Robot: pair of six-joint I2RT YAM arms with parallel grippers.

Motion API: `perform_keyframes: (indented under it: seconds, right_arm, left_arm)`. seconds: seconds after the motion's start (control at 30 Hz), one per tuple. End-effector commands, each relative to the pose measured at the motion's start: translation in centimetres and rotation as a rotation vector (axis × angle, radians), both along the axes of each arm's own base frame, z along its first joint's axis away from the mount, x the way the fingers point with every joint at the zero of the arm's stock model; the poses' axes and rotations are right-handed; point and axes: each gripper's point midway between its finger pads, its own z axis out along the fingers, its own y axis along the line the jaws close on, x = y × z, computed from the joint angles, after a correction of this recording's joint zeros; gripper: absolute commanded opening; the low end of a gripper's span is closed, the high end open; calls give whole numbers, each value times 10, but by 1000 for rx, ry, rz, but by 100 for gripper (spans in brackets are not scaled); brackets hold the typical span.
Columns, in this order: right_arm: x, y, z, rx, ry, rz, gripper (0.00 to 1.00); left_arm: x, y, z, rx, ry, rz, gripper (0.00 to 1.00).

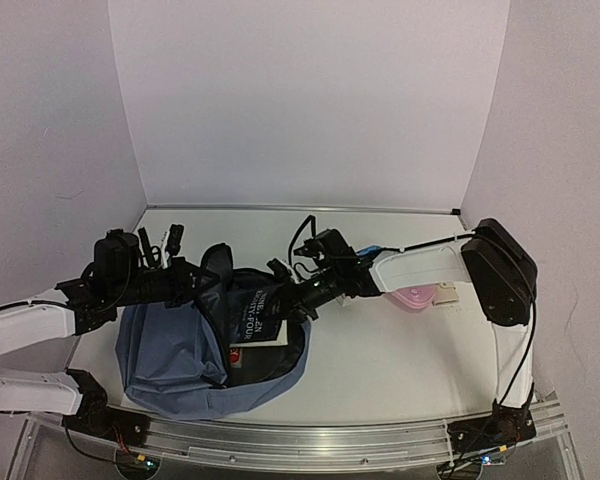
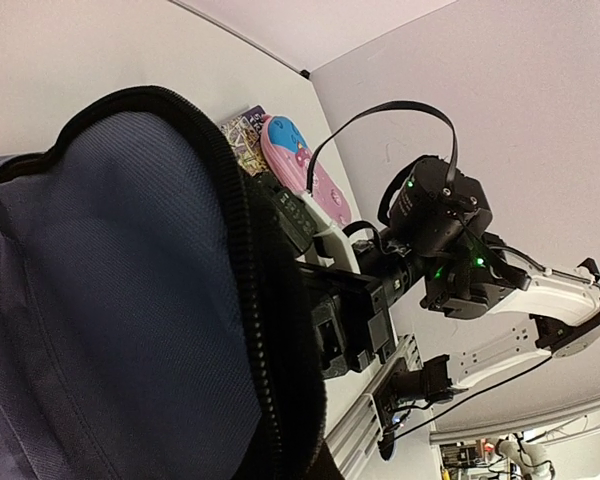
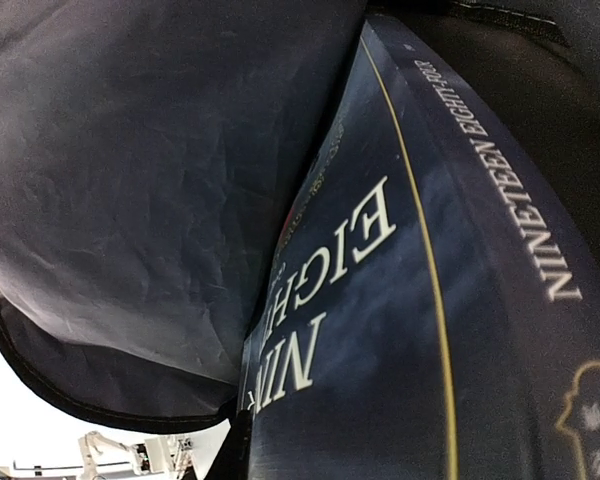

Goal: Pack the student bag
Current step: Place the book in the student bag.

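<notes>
Slate-blue student bag lies on the white tabletop, lower left of the top view, with its dark-lined mouth facing right. The rim on the upper side is lifted off the bag body. Left hand sits at that raised rim, upper left of the bag, fingers fully closed and apparently pinching the black-edged fabric. The left wrist view is mostly blue fabric and ribbed black edging, and the contact point itself is hard to make out.

Right hand reaches in from the right, jaws closed down on a dark navy "Nineteen Eighty-Four" paperback. The book is tilted, its lower part inside the bag mouth and its upper part against the raised rim. In the right wrist view the cover and spine fill the right half of the frame, with dark lining pressed against them on the left.

Pink pencil case lies on the tabletop right of centre, partly hidden behind the right arm and well apart from the bag.
</notes>
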Motion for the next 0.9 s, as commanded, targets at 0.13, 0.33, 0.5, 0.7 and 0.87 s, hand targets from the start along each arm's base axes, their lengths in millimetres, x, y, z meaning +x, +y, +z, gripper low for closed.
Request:
perform_keyframes:
  seconds: [0.13, 0.33, 0.5, 0.7, 0.87]
  right_arm:
    - [-23, 12, 124, 341, 28, 64, 0]
    - [-22, 16, 119, 366, 17, 59, 0]
    - [-21, 33, 75, 284, 18, 44, 0]
    - [-21, 52, 47, 244, 12, 40, 0]
    - [-18, 68, 34, 193, -34, 14, 0]
  left_arm:
    - [-8, 19, 70, -7, -188, 43, 0]
    - [-10, 19, 71, 1, -187, 35, 0]
    - [-6, 12, 69, -17, -184, 14, 0]
    - [-3, 4, 69, -35, -182, -14, 0]
    - [-2, 2, 66, -41, -176, -19, 0]
